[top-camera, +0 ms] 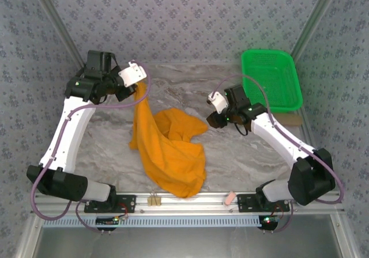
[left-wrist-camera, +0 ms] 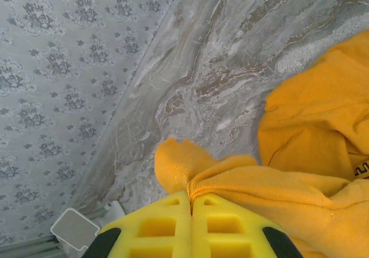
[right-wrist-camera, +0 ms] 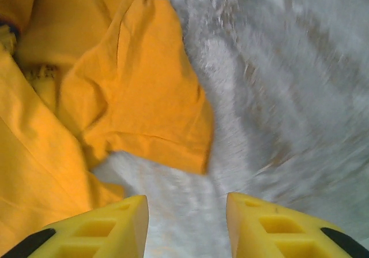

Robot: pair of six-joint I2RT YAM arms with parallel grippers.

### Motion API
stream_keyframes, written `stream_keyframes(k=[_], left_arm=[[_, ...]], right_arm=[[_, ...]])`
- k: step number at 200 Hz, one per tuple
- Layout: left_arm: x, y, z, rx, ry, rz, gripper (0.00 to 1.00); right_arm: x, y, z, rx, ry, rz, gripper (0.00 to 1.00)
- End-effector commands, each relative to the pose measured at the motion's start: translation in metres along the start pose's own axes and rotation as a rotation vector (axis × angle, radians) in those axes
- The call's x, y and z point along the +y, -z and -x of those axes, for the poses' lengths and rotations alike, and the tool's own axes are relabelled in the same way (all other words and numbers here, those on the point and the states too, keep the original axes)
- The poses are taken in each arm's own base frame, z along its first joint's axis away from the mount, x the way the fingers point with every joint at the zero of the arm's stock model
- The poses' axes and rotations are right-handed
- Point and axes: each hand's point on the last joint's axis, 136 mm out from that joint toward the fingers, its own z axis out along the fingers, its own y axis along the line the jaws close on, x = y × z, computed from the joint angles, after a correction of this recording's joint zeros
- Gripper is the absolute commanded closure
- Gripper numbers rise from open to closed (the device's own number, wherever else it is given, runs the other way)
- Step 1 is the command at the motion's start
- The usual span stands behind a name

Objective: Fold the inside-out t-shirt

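On the marbled tabletop [top-camera: 248, 151] the orange t-shirt [top-camera: 170, 154] lies rumpled. The left claw [left-wrist-camera: 191, 200] pinches its raised edge, and the right claw [right-wrist-camera: 187, 209] stands open and empty near it.

- Table [top-camera: 109, 142]: bare marble lay left of the shirt, along the back wall and at front right, so there was open passage there.
- Shirt [top-camera: 170, 154]: it was heaped mid-table. One edge was pinched up in the left gripper [left-wrist-camera: 191, 195], so hanging cloth barred the back-left route.
- Right gripper [right-wrist-camera: 187, 203]: its jaws stood apart over bare table just beside a sleeve, with nothing between them.
- Basket [top-camera: 271, 82]: it occupied the back-right corner, near the right arm.
- Walls: they closed off three sides.
- Front rail [top-camera: 190, 199]: it carried clips [top-camera: 153, 199].
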Motion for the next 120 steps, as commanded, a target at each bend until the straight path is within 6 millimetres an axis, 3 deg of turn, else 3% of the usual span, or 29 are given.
stream_keyframes(k=[1, 25, 46, 78, 120], left_arm=[[0.001, 0.02, 0.013, -0.054, -0.047, 0.018, 1.0], [-0.003, 0.024, 0.01, -0.054, -0.048, 0.022, 1.0], [-0.008, 0.024, 0.005, -0.048, -0.044, 0.02, 1.0], [-0.011, 0.022, -0.001, -0.023, -0.046, 0.015, 1.0], [-0.011, 0.023, -0.002, -0.019, -0.044, 0.015, 1.0]], right_arm=[[0.027, -0.011, -0.026, 0.095, -0.468, 0.078, 0.58], [0.051, -0.022, -0.065, 0.178, -0.576, 0.114, 0.56], [0.055, -0.035, -0.093, 0.227, -0.666, 0.134, 0.51], [0.073, -0.055, -0.109, 0.289, -0.719, 0.216, 0.49], [0.079, -0.08, -0.106, 0.294, -0.757, 0.271, 0.49]])
